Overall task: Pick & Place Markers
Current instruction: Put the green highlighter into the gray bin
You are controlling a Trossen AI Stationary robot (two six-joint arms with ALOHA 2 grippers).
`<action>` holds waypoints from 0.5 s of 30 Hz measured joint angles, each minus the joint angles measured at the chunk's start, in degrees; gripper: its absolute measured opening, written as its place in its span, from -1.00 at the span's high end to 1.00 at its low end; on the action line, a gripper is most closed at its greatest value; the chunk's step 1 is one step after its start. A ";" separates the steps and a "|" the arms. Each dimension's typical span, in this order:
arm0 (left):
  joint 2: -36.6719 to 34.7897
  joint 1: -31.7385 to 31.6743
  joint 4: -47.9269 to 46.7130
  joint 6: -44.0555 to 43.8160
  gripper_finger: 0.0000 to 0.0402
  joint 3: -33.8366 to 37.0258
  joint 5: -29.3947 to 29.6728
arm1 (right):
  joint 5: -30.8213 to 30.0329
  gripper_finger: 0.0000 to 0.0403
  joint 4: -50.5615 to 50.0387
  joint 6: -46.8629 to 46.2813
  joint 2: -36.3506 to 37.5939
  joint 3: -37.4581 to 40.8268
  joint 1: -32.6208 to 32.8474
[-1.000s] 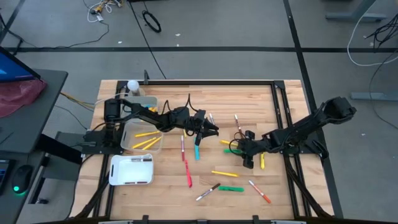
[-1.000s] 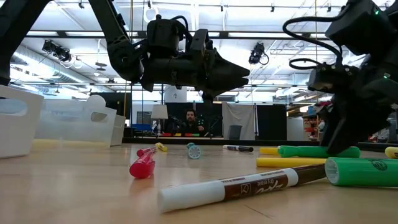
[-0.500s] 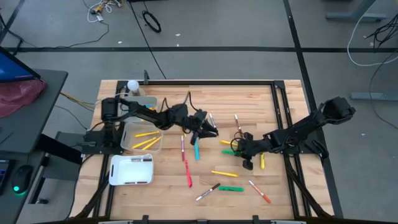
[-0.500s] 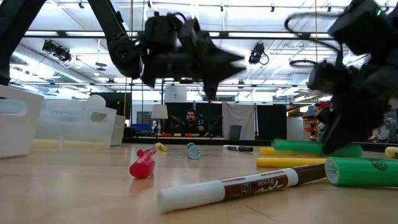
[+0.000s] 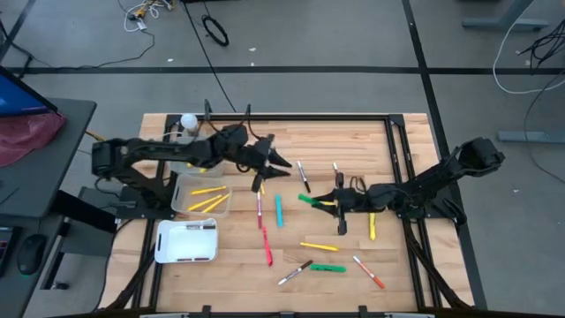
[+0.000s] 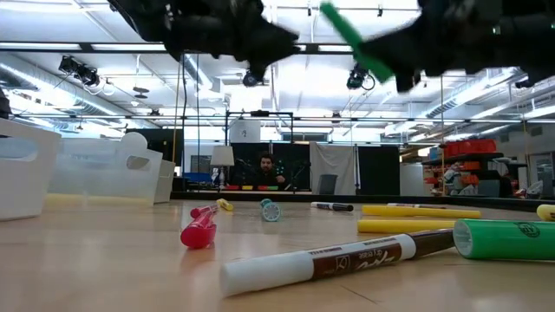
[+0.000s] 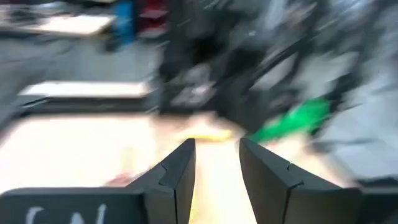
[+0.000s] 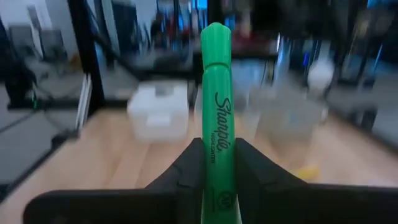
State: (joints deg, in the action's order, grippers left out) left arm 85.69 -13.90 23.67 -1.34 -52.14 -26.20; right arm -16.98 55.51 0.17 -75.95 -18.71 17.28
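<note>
Right gripper (image 5: 328, 200) is raised above the desk (image 5: 353, 141) near its centre, its fingers (image 8: 186, 165) clamped on a green marker (image 8: 216, 93) whose barrel reads "Sharpie"; the marker juts out beyond the fingertips, clear of the surface. Left gripper (image 5: 281, 163) hangs at about 10 o'clock from it, fingers (image 7: 177, 171) parted by a narrow gap with nothing between them. The remaining markers (image 5: 318, 246) lie scattered over the desk around the right gripper, including a teal marker (image 5: 278, 210) and a red marker (image 5: 267, 245). Three yellow markers (image 5: 207, 198) lie in the clear bin (image 5: 181, 208) at the 9 o'clock side. The white-and-brown marker (image 6: 329, 260) nearest the low camera carries plainly visible lettering.
</note>
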 joint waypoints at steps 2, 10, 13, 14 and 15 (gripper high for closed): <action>-1.46 0.36 -5.33 3.58 0.35 0.00 5.92 | 0.03 0.72 4.50 3.61 0.03 -0.01 -0.35; -1.59 2.03 11.90 4.49 0.35 10.83 7.88 | 0.02 0.72 10.24 7.72 0.03 -1.26 -2.76; -1.71 1.99 28.20 1.16 0.35 18.59 12.59 | 0.04 0.72 9.96 7.80 0.03 -2.08 -3.52; -1.74 1.95 31.40 0.29 0.35 20.72 14.60 | 0.05 0.72 9.97 7.84 0.03 -2.51 -3.85; -1.67 1.95 33.71 -0.37 0.35 22.39 16.40 | 0.12 0.72 9.97 7.84 0.03 -3.01 -4.28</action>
State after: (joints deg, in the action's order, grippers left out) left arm 84.01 -11.94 57.38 -1.70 -29.74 -9.80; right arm -16.86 65.47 8.01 -75.92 -21.72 13.00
